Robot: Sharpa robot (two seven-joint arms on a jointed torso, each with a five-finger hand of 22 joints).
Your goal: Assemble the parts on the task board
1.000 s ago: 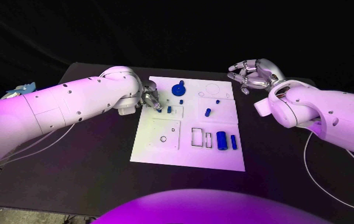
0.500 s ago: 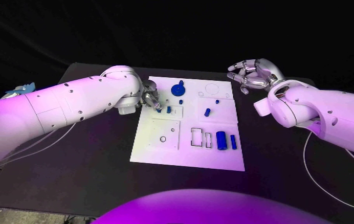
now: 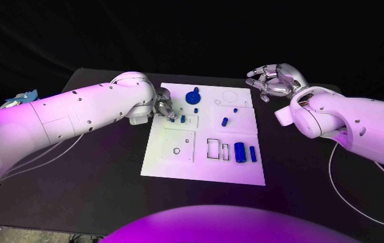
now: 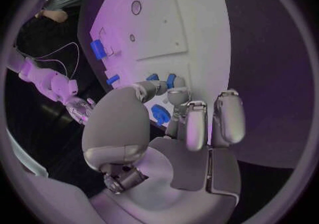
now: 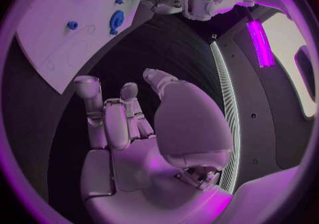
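Head view showed almost nothing changed over the last second: the left hand (image 3: 164, 109) stayed at the task board (image 3: 168, 162)'s left edge, fingertips lowered beside a small blue peg (image 3: 183, 119), so seating seemed ongoing. Whether it pinched a part, I could not tell. The right hand (image 3: 276, 81) hovered past the board's far right corner, fingers loosely curled, holding nothing. I counted at least eight blue parts on the board, among them one round knob (image 3: 193, 96) and one large cylinder (image 3: 240, 152).

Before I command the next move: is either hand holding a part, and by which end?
The right hand holds nothing, off the task board. The left hand has fingertips at a small blue part; whether it grips it cannot be told.
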